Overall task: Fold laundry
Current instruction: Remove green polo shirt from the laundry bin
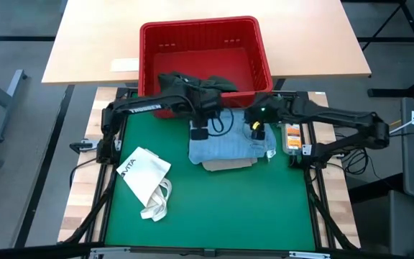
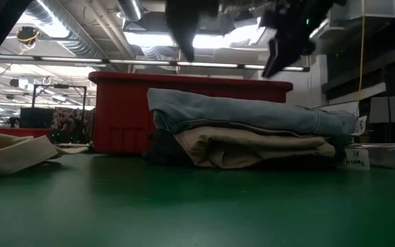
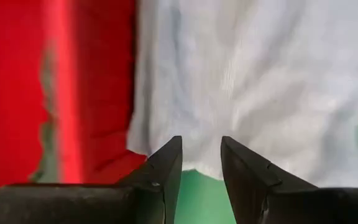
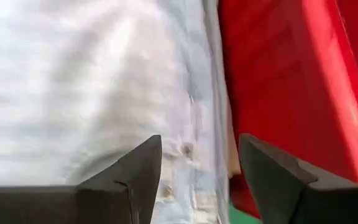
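Note:
A folded stack lies on the green mat just in front of the red basket. The light blue piece (image 1: 225,146) (image 2: 252,113) is on top, the beige piece (image 1: 228,164) (image 2: 252,147) lies under it, and a dark layer (image 2: 160,147) shows at the bottom. A dark garment (image 1: 218,85) lies in the basket by its near wall. My left gripper (image 1: 200,132) (image 3: 202,146) is open above the stack's left far corner. My right gripper (image 1: 257,129) (image 4: 201,146) is open above its right far corner. In the low view both hang clear above the stack.
The red basket (image 1: 200,27) (image 2: 122,110) stands at the mat's far edge, close behind the stack. A white tote bag (image 1: 144,176) (image 2: 12,152) with loop handles lies on the mat's left side. An orange-labelled item (image 1: 292,137) sits at the mat's right edge.

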Available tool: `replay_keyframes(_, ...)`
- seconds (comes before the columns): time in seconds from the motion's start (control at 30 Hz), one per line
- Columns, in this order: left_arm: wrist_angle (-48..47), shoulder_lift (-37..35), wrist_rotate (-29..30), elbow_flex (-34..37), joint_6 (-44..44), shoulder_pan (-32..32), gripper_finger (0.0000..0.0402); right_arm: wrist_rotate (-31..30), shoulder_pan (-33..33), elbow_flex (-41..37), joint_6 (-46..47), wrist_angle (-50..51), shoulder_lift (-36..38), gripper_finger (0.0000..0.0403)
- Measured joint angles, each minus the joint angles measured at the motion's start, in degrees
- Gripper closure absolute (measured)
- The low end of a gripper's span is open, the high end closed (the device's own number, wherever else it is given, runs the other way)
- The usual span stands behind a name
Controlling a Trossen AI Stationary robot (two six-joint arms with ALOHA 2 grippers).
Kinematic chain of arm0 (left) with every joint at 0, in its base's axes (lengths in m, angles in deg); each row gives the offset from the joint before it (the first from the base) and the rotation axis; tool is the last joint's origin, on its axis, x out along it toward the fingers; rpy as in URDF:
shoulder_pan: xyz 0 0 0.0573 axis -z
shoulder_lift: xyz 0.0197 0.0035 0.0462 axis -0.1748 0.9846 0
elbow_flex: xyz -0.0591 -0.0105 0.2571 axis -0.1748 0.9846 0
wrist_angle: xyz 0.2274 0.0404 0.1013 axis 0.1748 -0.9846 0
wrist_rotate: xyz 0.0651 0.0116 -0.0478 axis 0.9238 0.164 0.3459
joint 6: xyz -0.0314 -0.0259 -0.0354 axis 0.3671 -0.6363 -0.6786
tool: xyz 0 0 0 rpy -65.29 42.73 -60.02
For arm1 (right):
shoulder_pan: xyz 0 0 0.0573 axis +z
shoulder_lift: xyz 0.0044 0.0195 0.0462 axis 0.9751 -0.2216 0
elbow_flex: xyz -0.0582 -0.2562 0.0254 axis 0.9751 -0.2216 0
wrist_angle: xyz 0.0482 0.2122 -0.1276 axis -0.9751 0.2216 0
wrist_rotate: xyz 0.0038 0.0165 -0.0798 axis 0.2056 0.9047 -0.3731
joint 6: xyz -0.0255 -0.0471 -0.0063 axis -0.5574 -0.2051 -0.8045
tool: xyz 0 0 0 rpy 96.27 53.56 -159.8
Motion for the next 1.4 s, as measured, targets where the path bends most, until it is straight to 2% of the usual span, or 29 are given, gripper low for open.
replay_keyframes(0.07, -1.78, 0.00, -0.04, -5.67, -1.14, 0.09, 0.0295, 2.99, 0.01, 2.66, 1.62, 1.76, 1.00, 0.0187)
replay_keyframes(0.17, -2.41, -0.01, 1.33, -13.22, -2.01, 0.02, 0.0295, 3.45, 0.04, 6.13, 5.06, 2.92, 2.67, 0.0187)
replay_keyframes(0.2, -1.16, -0.42, 2.09, -13.72, -2.02, -0.01, 0.0295, 3.41, 0.04, 7.25, 6.06, 3.07, 3.19, 0.0187)
replay_keyframes(0.37, 6.52, -5.07, 4.67, -10.69, -1.97, 0.29, 0.0295, 2.55, -0.02, 11.02, 6.09, 3.46, 5.47, 0.0187)
replay_keyframes(0.8, 12.11, -5.35, 14.11, -10.62, -2.03, -1.87, 0.0291, 0.57, -0.85, 12.51, 5.88, 3.68, 6.99, 0.0187)
replay_keyframes(0.9, 12.62, -5.38, 14.08, -10.62, -3.22, -4.03, 0.0273, 1.82, -2.03, 12.51, 5.88, 3.66, 6.99, 0.0187)
replay_keyframes(1.07, 12.65, -5.32, 13.55, -10.62, -4.02, -8.20, 0.0220, 5.09, -4.40, 12.51, 5.95, 3.64, 6.99, 0.0187)
replay_keyframes(1.23, 12.57, -3.99, 13.51, -10.64, -6.27, -15.86, 0.0184, 6.91, -6.32, 12.51, 6.04, 3.58, 6.99, 0.0187)
replay_keyframes(1.3, 11.78, -3.15, 11.32, -10.64, -8.65, -19.67, 0.0183, 8.00, -6.97, 12.51, 6.08, 3.58, 6.99, 0.0187)
replay_keyframes(1.4, 11.45, -1.34, 3.75, -10.64, -13.44, -25.31, 0.0189, 9.47, -7.25, 12.51, 6.35, 3.58, 6.99, 0.0187)
